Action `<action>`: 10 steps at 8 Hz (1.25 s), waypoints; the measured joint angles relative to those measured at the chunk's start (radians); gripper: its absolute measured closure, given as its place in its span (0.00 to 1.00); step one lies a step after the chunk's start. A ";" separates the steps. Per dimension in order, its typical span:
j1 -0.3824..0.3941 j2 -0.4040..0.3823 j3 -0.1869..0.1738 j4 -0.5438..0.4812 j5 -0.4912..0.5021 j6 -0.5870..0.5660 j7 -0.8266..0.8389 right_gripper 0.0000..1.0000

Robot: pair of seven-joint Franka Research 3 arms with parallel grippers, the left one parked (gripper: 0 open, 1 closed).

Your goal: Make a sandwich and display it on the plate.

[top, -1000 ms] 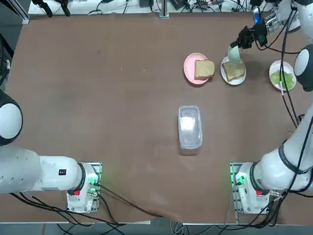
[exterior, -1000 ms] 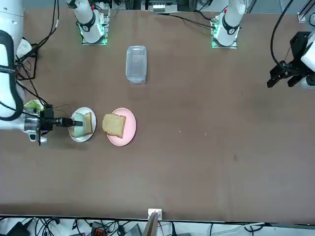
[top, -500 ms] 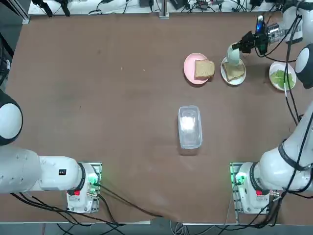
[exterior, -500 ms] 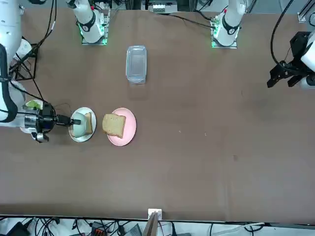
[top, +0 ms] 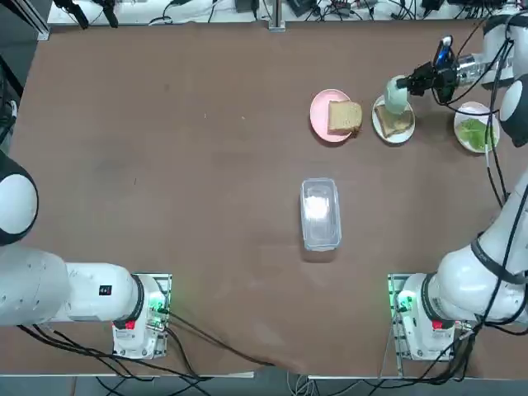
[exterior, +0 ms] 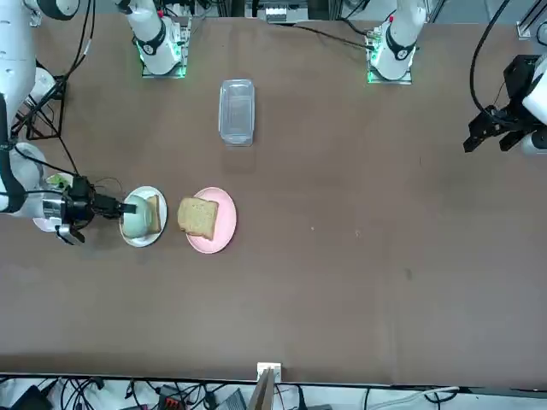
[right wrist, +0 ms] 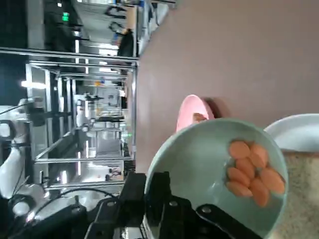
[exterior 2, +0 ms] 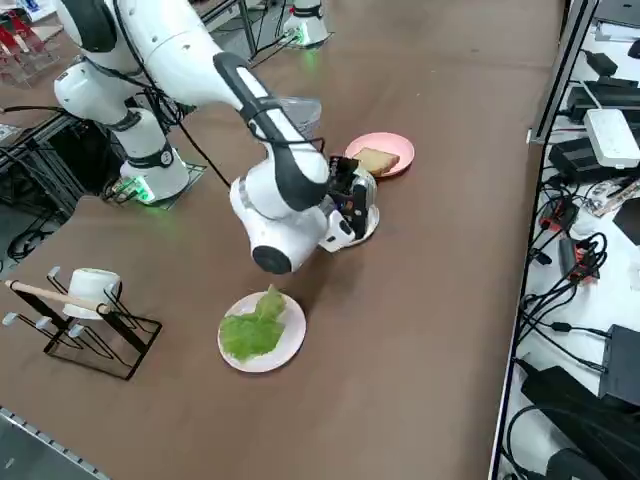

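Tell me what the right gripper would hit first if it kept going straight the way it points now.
Probably the pink round plate with its toasted bread slice. The right gripper, holding a pale green bowl of orange slices over the small white plate, points that way; height is unclear.

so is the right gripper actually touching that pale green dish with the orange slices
Touching. In the right wrist view the right gripper has a dark finger clamped over the rim of the pale green dish, tilted above the bread slice.

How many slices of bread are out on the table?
2: one bread slice on the pink plate; another on the white plate, where the right gripper holds a bowl.
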 joint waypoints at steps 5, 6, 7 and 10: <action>-0.045 0.013 0.000 0.000 0.010 -0.062 -0.104 0.95; -0.052 0.025 0.000 0.000 0.018 -0.076 -0.129 0.95; -0.057 0.041 0.000 -0.001 0.039 -0.098 -0.150 0.95; -0.064 0.069 0.000 -0.001 0.073 -0.133 -0.183 0.95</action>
